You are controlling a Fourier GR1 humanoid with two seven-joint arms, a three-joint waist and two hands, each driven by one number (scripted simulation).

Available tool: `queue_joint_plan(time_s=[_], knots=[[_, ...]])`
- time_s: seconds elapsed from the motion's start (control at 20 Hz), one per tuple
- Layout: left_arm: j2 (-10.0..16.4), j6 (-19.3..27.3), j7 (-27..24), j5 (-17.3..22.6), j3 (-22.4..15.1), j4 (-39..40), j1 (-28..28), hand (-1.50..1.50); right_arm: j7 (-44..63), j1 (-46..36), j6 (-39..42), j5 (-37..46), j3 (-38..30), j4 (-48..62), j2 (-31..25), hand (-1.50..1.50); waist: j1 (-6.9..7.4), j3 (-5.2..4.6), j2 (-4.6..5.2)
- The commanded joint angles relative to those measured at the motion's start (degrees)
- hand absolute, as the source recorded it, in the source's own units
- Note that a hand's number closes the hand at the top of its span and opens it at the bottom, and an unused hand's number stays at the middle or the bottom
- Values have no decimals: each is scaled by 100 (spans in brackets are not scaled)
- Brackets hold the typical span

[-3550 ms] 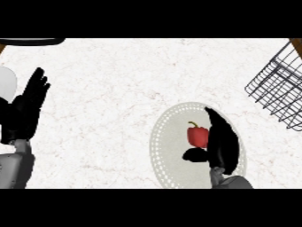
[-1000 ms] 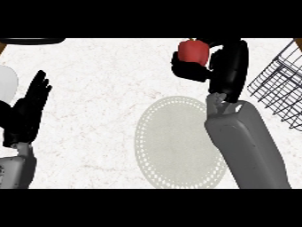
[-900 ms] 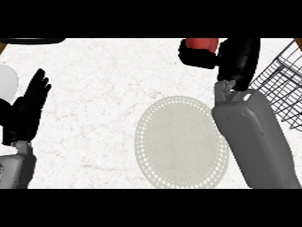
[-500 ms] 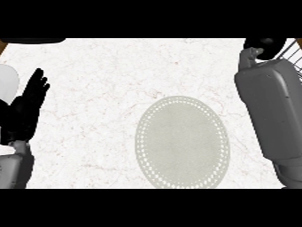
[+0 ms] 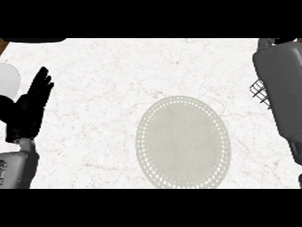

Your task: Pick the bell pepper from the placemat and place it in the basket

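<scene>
Right forearm (image 5: 287,97) has swung way over since a second ago. Back then it was just past the placemat's (image 5: 183,142) far edge with the red pepper held up in plain view. Now it's off to the placemat's right, covering nearly all of the basket (image 5: 257,91); only a bit of wire pokes out beside the arm.

Of the right robot hand (image 5: 285,40) only a dark sliver shows, far beyond the placemat's right corner, so I can't tell what it's doing. The pepper isn't visible anywhere either, so nothing to say about how it looks right now. It's not on the placemat or the worktop (image 5: 114,71) around it, so my guess is it's over the basket, either in the robot hand or already let go. Can't confirm which.

Left robot hand (image 5: 25,111) is resting well to the placemat's left, spread open, next to a plate (image 5: 6,73).
</scene>
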Motion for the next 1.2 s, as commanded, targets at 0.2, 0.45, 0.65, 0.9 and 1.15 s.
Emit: queue_joint_plan(time_s=[0.2,0.45,0.65,0.9,1.15], knots=[[-121,110,277,-54,-93,-312,5,0,-832,-45,170,-406,-564,1125,-592,150,-2,4,-3],[141,-102,349,131,151,-380,-2,0,-1221,12,199,-623,-791,1521,-741,150,4,4,-7],[104,-99,-57,72,204,121,-79,0,-1679,217,446,-1025,-1081,1534,-1030,150,-49,3,-11],[-90,-44,165,0,-13,-345,232,0,-2150,517,172,-1310,-1200,1573,-747,150,-44,3,-22],[-158,41,-20,-105,-82,-277,215,0,-2670,602,614,744,450,1981,-1894,150,43,-10,18]])
